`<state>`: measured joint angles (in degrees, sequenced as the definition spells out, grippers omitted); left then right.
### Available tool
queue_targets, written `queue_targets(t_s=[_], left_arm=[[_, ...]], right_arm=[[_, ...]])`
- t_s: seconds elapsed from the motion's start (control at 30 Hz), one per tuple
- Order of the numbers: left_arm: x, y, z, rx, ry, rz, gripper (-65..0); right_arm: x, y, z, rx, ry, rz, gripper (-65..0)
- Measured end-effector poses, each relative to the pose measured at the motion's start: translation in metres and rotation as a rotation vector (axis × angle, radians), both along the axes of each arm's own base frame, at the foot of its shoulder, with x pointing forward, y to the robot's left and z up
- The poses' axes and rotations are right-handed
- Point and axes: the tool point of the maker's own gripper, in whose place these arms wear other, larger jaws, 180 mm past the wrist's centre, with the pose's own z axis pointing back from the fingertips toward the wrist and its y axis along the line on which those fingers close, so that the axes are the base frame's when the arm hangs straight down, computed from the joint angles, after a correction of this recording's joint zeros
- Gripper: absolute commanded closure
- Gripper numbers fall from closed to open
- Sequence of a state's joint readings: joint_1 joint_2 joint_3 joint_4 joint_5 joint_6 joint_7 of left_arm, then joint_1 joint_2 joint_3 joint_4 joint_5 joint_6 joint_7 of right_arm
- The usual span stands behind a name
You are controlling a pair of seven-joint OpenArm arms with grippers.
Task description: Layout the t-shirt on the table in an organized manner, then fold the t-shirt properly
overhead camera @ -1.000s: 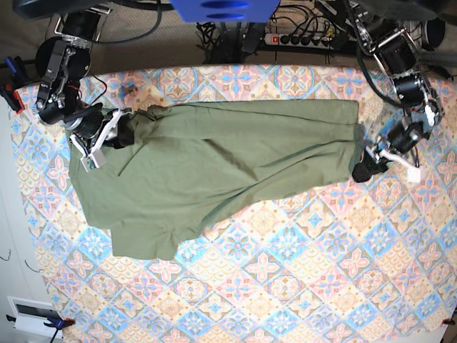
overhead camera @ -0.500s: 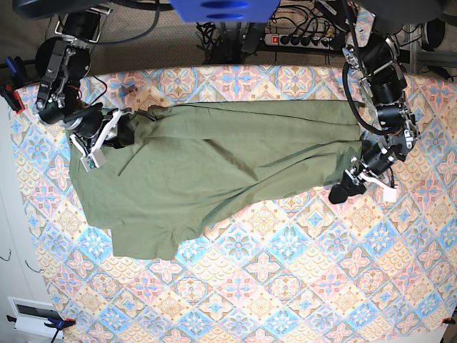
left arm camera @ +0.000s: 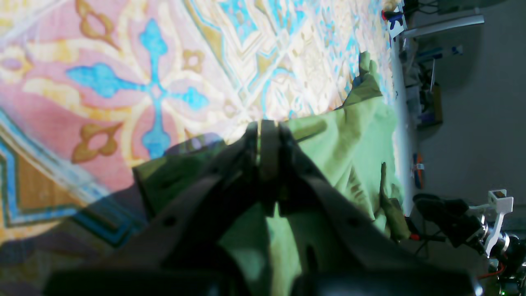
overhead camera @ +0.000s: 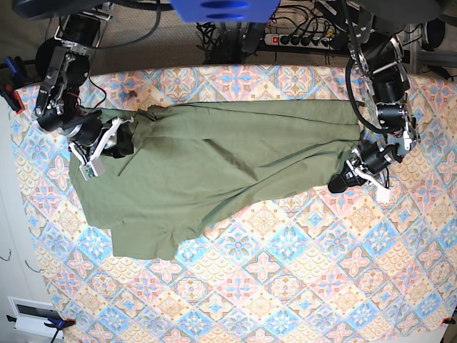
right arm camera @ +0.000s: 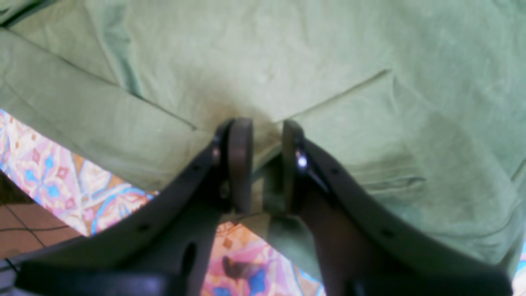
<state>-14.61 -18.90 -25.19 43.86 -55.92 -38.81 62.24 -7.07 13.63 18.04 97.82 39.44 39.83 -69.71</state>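
The t-shirt (overhead camera: 207, 171) is lying spread but creased across the far half of the desk (overhead camera: 300, 286), its long axis running side to side in the base view, with one rumpled flap hanging toward the near side at that view's left.

At the t-shirt's base-view right edge, near the corner of the cloth, the left gripper (overhead camera: 339, 184) is hovering low over the desk. In the left wrist view its jaws are pressed together at the tips (left arm camera: 265, 135), directly over the green edge; whether cloth is caught between them cannot be told.

At the t-shirt's opposite end, the right gripper (overhead camera: 118, 139) is hovering part open above the green fabric. In the right wrist view the cloth is lying beneath the narrow gap between the two pads (right arm camera: 240, 164), and the patterned desk is showing below.
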Motion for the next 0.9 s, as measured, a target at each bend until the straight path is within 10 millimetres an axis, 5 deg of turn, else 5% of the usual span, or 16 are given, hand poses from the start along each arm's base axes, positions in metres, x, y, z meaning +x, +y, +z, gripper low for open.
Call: queue_targets(t_s=[0.1, 0.27, 0.43, 0.5, 0.67, 0.9], left_arm=[[-0.004, 0.001, 0.005, 0.065, 0.003, -0.043, 0.0], [-0.041, -0.004, 0.004, 0.183, 0.067, -0.141, 0.0], [-0.055, -0.049, 0.040, 0.286, -0.088, -0.295, 0.0], [-0.065, -0.051, 0.046, 0.316, -0.110, -0.317, 0.0], [-0.089, -0.034, 0.017, 0.468, 0.020, -0.374, 0.0], [-0.078, -0.010, 0.032, 0.430, -0.015, -0.243, -27.1]], right_arm=[[0.004, 0.000, 0.003, 0.000, -0.011, 0.000, -12.5], [0.002, 0.000, 0.000, -0.001, -0.002, -0.001, -12.5], [0.004, 0.000, 0.002, 0.002, -0.006, 0.000, -12.5], [0.004, 0.000, 0.002, 0.002, -0.007, 0.000, -12.5], [0.003, 0.000, 0.001, 0.001, -0.003, -0.001, -12.5], [0.002, 0.000, 0.001, 0.002, -0.003, -0.001, -12.5]])
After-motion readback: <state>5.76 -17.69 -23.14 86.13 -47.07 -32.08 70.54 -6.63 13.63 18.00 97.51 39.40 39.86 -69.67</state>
